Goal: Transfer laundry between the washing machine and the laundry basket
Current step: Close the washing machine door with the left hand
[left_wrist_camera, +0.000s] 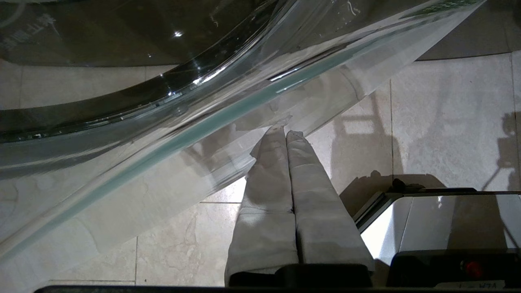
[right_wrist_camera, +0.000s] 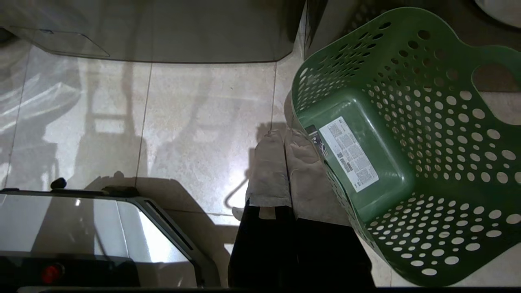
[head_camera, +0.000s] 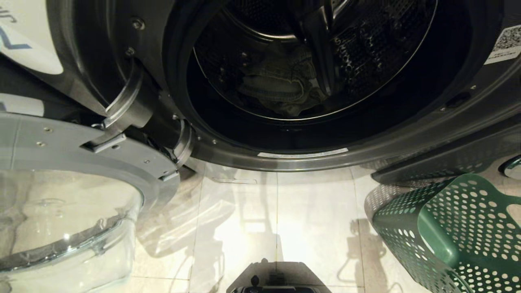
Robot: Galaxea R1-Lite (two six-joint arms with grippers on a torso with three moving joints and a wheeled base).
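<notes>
The washing machine (head_camera: pixel 407 138) stands straight ahead with its round door (head_camera: pixel 73 171) swung open to the left. Inside the dark drum lies the laundry (head_camera: pixel 281 83), a crumpled grey-green garment. The laundry basket (head_camera: pixel 456 232), dark green with round holes, stands empty on the floor at the lower right; its white base sticker (right_wrist_camera: pixel 350 152) shows in the right wrist view. My left gripper (left_wrist_camera: pixel 285 132) hangs shut and empty beside the open glass door (left_wrist_camera: pixel 163 101). Just beside the basket's rim (right_wrist_camera: pixel 325 171), my right gripper (right_wrist_camera: pixel 283 135) hangs shut and empty. Neither arm shows in the head view.
Pale floor tiles (head_camera: pixel 260 219) lie between the machine and my base (head_camera: pixel 276 280). The open door juts over the floor on the left. A neighbouring machine's panel (head_camera: pixel 24 36) is at the far right.
</notes>
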